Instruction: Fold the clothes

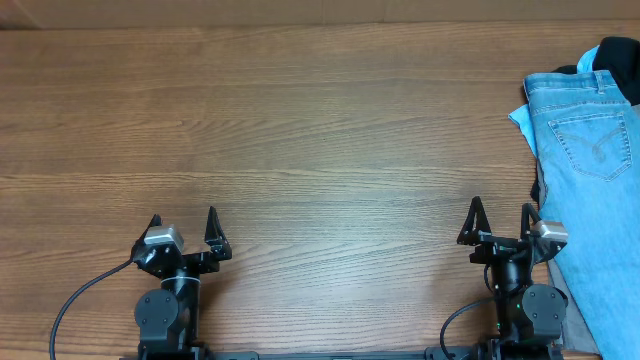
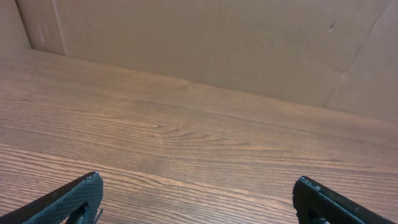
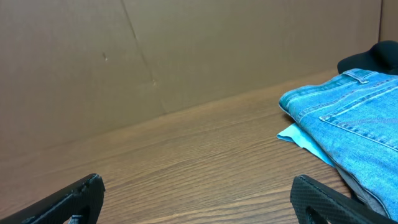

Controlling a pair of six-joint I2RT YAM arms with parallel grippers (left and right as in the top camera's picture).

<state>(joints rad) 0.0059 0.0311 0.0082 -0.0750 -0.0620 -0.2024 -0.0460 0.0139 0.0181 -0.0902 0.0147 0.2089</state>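
Light-blue denim jeans with a stitched back pocket lie on top of a pile at the table's right edge; they also show in the right wrist view. A pale blue garment peeks out under them, a black garment lies at the far end, and grey trousers show at the near end. My right gripper is open and empty, just left of the pile. My left gripper is open and empty at the front left, far from the clothes.
The wooden table stretches from left to right. A brown cardboard wall stands along the table's far edge. A cable runs from the left gripper.
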